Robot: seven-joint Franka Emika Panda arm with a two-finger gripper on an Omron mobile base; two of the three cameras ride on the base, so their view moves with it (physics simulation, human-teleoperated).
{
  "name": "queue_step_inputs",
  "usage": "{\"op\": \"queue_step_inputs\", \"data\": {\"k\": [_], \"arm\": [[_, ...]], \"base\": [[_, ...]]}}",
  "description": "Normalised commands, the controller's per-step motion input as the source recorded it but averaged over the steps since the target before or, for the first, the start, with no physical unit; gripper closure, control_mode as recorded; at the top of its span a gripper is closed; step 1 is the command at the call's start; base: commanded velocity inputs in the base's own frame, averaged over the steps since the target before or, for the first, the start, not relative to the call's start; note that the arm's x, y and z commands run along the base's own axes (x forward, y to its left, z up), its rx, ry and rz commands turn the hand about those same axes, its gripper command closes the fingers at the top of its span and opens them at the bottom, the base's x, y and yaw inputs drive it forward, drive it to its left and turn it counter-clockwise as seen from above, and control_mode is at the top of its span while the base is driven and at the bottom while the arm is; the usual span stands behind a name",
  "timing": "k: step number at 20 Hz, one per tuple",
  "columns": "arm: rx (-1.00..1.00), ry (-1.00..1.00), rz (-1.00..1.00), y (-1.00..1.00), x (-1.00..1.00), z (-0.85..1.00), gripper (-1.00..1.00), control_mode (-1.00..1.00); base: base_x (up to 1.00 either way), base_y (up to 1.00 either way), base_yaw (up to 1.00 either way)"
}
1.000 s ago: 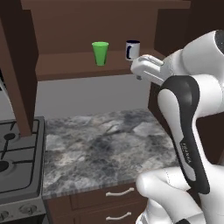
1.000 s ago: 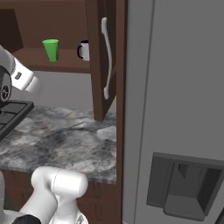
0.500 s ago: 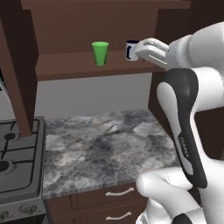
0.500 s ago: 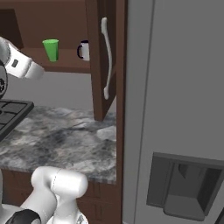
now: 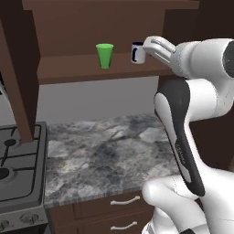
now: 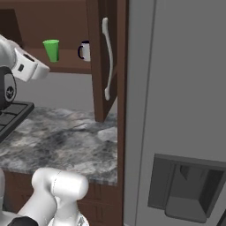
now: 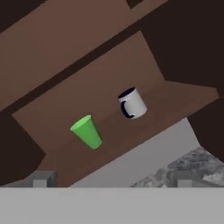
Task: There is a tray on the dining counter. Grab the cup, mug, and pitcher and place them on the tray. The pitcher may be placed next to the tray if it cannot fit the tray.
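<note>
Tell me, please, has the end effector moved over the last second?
Yes. In the left base view the end effector has risen and moved slightly right, from below-right of the mug to in front of the shelf, still short of the mug.

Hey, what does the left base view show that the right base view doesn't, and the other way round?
Left base view alone: the stove's knobs and the drawer handles. Right base view alone: the open cabinet door with its handle, and the grey fridge. Both: the green cup, the mug, their shelf and the marbled worktop.
</note>
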Motion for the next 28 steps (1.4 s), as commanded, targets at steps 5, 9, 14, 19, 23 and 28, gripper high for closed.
{"op": "queue_step_inputs", "data": {"k": [5, 9, 14, 19, 23, 28], "arm": [[0.13, 0.03, 0.00, 0.00, 0.29, 0.06, -1.00, -1.00], [0.21, 0.20, 0.00, 0.00, 0.30, 0.16, -1.00, -1.00], [0.21, 0.23, 0.01, 0.00, 0.17, 0.15, -1.00, -1.00], [0.17, 0.16, 0.01, 0.00, 0.12, 0.00, -1.00, -1.00], [0.19, 0.13, 0.01, 0.00, 0.05, 0.00, -1.00, -1.00], [0.16, 0.05, 0.01, 0.00, 0.01, -0.11, -1.00, -1.00]], "base": [[0.00, 0.00, 0.00], [0.00, 0.00, 0.00], [0.00, 0.00, 0.00], [0.00, 0.00, 0.00], [0.00, 0.00, 0.00], [0.00, 0.00, 0.00]]}}
